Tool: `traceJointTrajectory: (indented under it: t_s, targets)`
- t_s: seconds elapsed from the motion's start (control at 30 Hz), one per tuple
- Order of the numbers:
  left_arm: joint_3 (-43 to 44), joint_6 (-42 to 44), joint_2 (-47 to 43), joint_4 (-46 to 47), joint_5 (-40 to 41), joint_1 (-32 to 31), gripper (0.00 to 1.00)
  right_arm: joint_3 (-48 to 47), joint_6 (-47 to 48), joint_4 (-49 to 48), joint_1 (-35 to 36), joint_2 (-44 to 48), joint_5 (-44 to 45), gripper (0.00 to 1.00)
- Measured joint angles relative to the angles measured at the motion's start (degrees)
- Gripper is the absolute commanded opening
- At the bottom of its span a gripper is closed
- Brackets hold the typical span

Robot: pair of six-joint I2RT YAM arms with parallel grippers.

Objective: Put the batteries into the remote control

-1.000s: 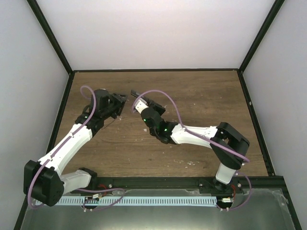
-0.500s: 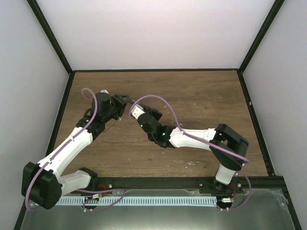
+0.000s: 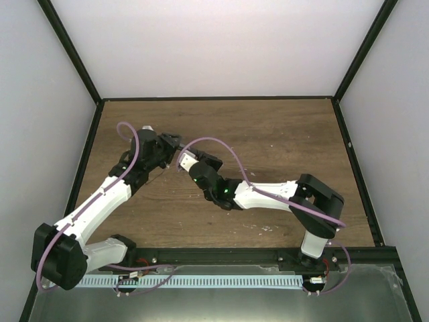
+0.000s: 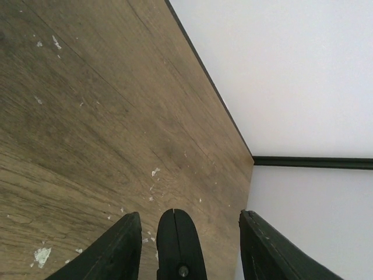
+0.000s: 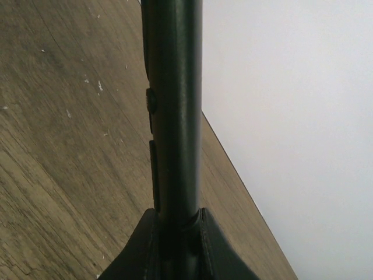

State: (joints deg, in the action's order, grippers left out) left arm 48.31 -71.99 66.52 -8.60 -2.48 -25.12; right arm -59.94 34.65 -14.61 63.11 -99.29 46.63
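My right gripper (image 5: pixel 173 219) is shut on the remote control (image 5: pixel 172 116), a slim black bar that sticks straight out from its fingers, with small buttons along its left edge. In the top view the right gripper (image 3: pixel 183 159) sits tip to tip with my left gripper (image 3: pixel 171 143) over the table's left half. In the left wrist view the left gripper (image 4: pixel 189 216) is open with its fingers wide apart. The remote's rounded end (image 4: pixel 175 245) stands between them, nearer the left finger (image 4: pixel 122 248), touching neither. No batteries show in any view.
The wooden table (image 3: pixel 281 134) carries pale specks of debris (image 4: pixel 41 255). White walls with a black frame (image 3: pixel 218 98) enclose it at the back and sides. A metal rail (image 3: pixel 221 256) runs along the near edge.
My right gripper has carried the remote to the left and slightly nearer. The remote's end has gone in between the open left fingers. The left gripper has shifted only a little.
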Motion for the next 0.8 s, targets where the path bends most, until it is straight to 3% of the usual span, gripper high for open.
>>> traceJointTrajectory:
  t_s: [0.17, 0.43, 0.63, 0.8]
  targets:
    - [0.1, 0.9, 0.0, -0.1, 0.3, 0.0, 0.30, 0.0, 1.7, -1.8, 0.4, -0.1, 0.0, 0.01]
    - [0.1, 1.8, 0.0, -0.6, 0.5, 0.0, 0.18, 0.2, 3.7, -4.0, 0.8, -0.3, 0.5, 0.01]
    - [0.1, 1.9, 0.0, -0.7, 0.1, -0.2, 0.02, 1.1, 4.8, -5.5, 1.0, -0.3, 1.7, 0.01]
    - [0.1, 2.0, 0.0, -0.5, -0.1, -0.2, 0.00, 1.6, 4.8, -6.5, 1.2, -0.3, 2.4, 0.01]
